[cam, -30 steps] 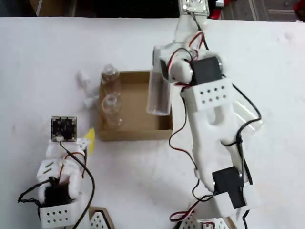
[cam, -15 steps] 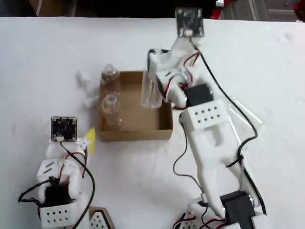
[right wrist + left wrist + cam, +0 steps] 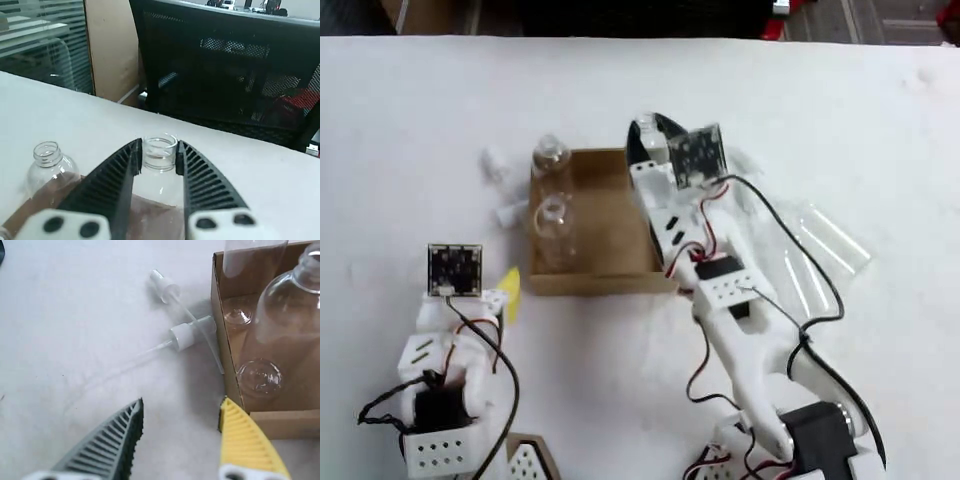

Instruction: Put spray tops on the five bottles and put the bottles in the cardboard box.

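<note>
White table (image 3: 420,100); bottle (image 3: 160,150) neck gripped between right fingers (image 3: 112,175), in box (image 3: 605,281)

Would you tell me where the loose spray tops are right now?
In the high view, the two spray tops lie on the table just outside the left wall of the cardboard box, beside two bottles standing inside it.
</note>
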